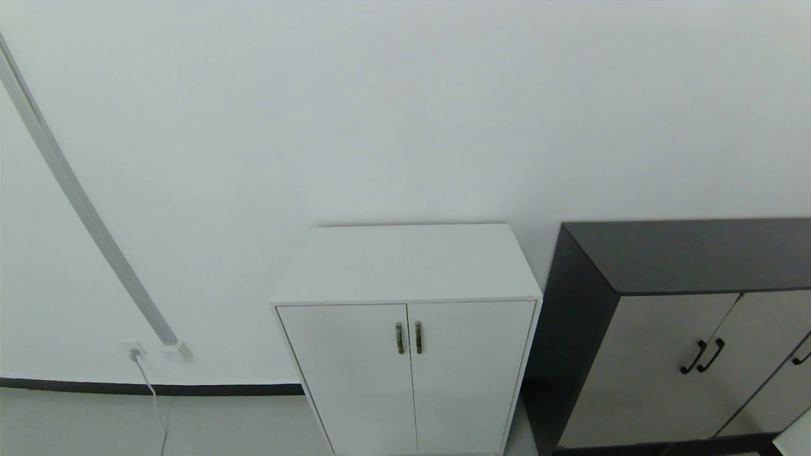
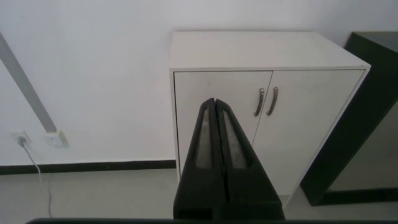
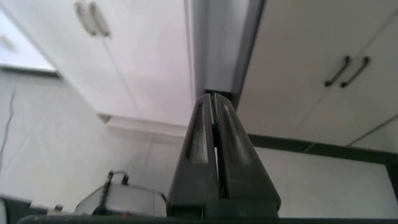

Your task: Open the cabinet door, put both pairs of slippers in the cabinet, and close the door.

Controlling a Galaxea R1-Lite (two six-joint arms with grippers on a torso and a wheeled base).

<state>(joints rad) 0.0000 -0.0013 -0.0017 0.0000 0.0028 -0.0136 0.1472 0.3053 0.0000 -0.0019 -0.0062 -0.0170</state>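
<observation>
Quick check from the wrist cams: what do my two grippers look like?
Left gripper: two long black fingers tapering to a narrow tip, each with a recessed grey panel along its length. Right gripper: same build, black with grey inset panels.

The cabinet (image 1: pixel 405 263) in front of me is white and boxy with a flat top. It stands upright on the floor (image 1: pixel 76 424), its back against the wall (image 1: pixel 405 126), just beside a dark cabinet (image 1: pixel 671 253) on my right. Its two doors (image 1: pixel 355 380) are both shut and meet at a centre seam. Two slim metal handles (image 1: pixel 400 337) stand upright side by side at that seam, near the top.
</observation>
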